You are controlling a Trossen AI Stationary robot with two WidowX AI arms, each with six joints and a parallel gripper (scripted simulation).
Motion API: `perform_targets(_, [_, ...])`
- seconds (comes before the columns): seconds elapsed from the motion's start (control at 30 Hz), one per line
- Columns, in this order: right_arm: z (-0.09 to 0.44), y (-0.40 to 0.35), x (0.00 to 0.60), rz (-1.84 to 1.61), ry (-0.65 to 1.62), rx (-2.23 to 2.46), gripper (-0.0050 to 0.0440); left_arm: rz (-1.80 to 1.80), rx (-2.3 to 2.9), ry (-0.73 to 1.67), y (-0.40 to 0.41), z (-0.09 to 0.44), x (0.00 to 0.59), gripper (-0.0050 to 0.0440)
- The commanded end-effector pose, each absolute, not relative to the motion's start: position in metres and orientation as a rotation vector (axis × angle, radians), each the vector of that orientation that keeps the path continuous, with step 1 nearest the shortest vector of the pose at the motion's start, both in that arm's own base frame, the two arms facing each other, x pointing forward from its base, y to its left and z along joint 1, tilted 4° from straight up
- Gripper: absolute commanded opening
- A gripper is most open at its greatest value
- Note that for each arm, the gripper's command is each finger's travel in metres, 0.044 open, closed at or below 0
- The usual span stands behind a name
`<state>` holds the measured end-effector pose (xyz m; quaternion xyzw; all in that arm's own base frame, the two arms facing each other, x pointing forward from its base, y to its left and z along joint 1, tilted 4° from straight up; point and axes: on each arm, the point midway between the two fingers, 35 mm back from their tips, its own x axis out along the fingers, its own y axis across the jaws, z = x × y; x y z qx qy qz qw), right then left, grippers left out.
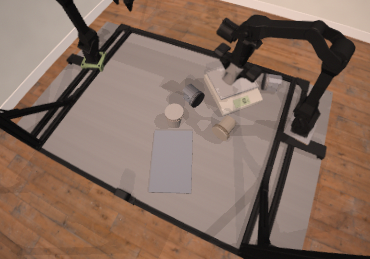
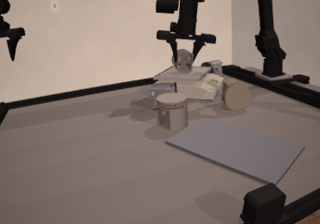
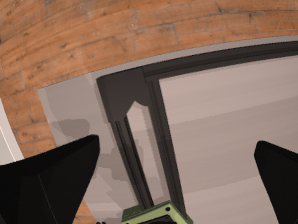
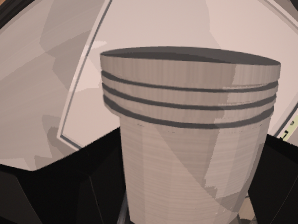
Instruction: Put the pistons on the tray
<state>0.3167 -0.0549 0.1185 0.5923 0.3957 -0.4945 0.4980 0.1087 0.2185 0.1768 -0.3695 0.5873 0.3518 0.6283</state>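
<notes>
A pale piston (image 1: 231,75) (image 2: 182,58) (image 4: 190,85) is between the fingers of my right gripper (image 1: 234,74) (image 2: 184,63) (image 4: 184,132), low at the scale's pan (image 2: 166,73) (image 4: 160,25); whether it rests there is unclear. A tan piston (image 1: 174,113) (image 2: 173,113) stands upright beyond one short edge of the steel tray (image 1: 171,162) (image 2: 238,150). A dark piston (image 1: 193,95) (image 2: 162,88), a tan piston (image 1: 224,128) (image 2: 236,96) and a grey piston (image 1: 273,82) (image 2: 214,67) lie on their sides off the tray. My left gripper (image 1: 121,2) (image 3: 181,147) is open, empty and high.
The cream scale (image 1: 253,97) (image 2: 196,91) has a green display (image 1: 241,102) (image 2: 213,81). The grey piston lies close beside it, near the right arm's base. Dark rails (image 1: 165,41) (image 2: 82,92) edge the bench. A black block (image 1: 124,195) (image 2: 265,203) sits at the edge beyond the tray.
</notes>
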Motion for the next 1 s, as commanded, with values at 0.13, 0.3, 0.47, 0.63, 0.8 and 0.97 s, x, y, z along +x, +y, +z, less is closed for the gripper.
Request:
perform_targets(0.13, [0.117,-0.056,0.317,-1.201,0.952,1.431,0.0378,0.803,-0.848,1.346,0.218,0.177,0.109,0.0440])
perform_targets(0.3, [0.117,-0.056,0.317,-1.201,0.952,1.431,0.0378,0.803,-0.848,1.346,0.218,0.177,0.109,0.0440])
perform_targets(0.47, [0.117,-0.056,0.317,-1.201,0.952,1.431,0.0378,0.803,-0.848,1.346,0.218,0.177,0.109,0.0440])
perform_targets(0.63, [0.117,-0.056,0.317,-1.201,0.952,1.431,0.0378,0.803,-0.848,1.346,0.218,0.177,0.109,0.0440])
perform_targets(0.8, [0.123,-0.055,0.316,-1.201,0.952,1.431,0.0378,0.803,-0.848,1.346,0.218,0.177,0.109,0.0440])
perform_targets(0.97, [0.132,-0.055,0.314,-1.201,0.952,1.431,0.0378,0.803,-0.848,1.346,0.218,0.177,0.109,0.0440])
